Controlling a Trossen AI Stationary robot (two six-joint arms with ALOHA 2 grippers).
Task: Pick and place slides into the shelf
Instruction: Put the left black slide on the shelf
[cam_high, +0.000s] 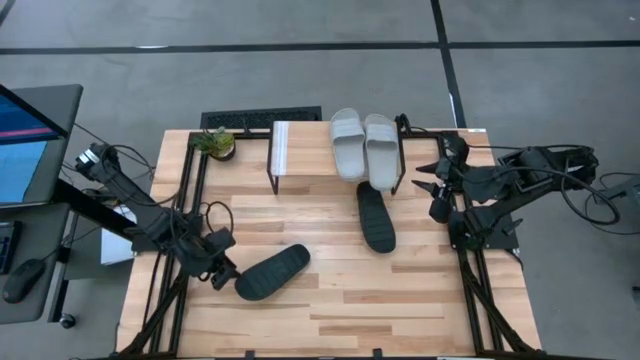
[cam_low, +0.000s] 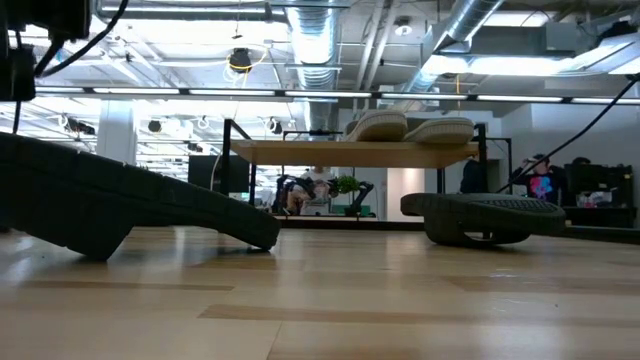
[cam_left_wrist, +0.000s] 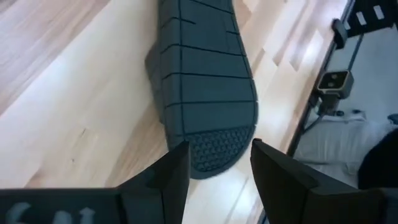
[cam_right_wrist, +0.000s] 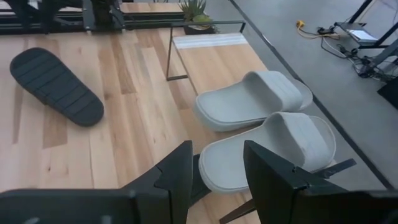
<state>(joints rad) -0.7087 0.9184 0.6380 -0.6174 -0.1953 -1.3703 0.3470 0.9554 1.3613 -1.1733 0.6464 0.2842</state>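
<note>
While left claw (cam_high: 222, 277) sits low at desk's (cam_high: 330, 300) front-left, fingers spread, toe of upside-down black slide (cam_high: 271, 273) lies just ahead of tips, not pinched; ribbed sole faces up in left wrist view. 2nd black slide (cam_high: 377, 218) lies mid-desk, partly under shelf (cam_high: 300, 150) edge. Two grey slides (cam_high: 364, 145) sit side by side on shelf top, right end. Right claw (cam_right_wrist: 214, 177) hovers at desk's right edge near shelf, fingers apart, holding nothing. Small potted plant (cam_high: 217, 142) at shelf's left.
</note>
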